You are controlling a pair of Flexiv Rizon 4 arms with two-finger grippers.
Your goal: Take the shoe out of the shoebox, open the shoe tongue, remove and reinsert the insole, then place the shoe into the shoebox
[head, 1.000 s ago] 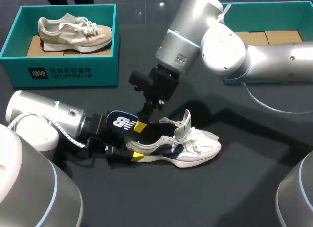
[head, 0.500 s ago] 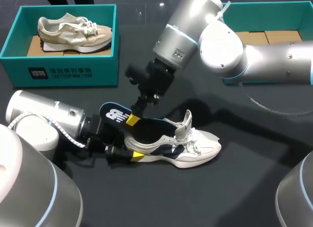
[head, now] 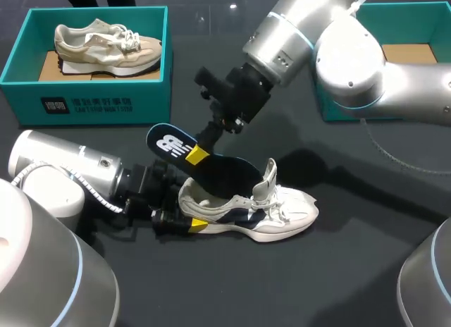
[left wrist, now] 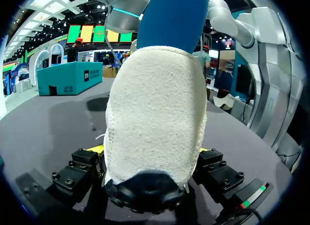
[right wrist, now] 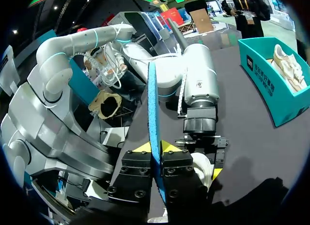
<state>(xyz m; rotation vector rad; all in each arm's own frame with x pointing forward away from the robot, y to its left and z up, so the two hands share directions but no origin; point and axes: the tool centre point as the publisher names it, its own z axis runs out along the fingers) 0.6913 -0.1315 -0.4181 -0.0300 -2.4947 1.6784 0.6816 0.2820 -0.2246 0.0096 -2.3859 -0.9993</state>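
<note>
A white and navy shoe point(head: 271, 208) lies on its sole on the dark table. My left gripper point(head: 189, 211) is shut on its heel; in the left wrist view the heel point(left wrist: 155, 118) fills the gap between the fingers of the left gripper point(left wrist: 150, 154). My right gripper point(head: 199, 156) is shut on the dark blue insole point(head: 218, 168) near its logo end and holds it slanted above the shoe. The insole's front end reaches down toward the shoe's opening, behind the raised tongue. In the right wrist view the insole point(right wrist: 153, 108) stands edge-on between the fingers of the right gripper point(right wrist: 156, 148).
A teal shoebox point(head: 84, 94) at the back left holds a beige shoe point(head: 106, 44). A second teal shoebox point(head: 331, 112) stands at the back right, partly behind my right arm. Bare dark table lies in front of the shoe and to its right.
My right gripper has risen with the insole, lifting its heel end up out of the shoe. The left gripper and the shoe have stayed put.
</note>
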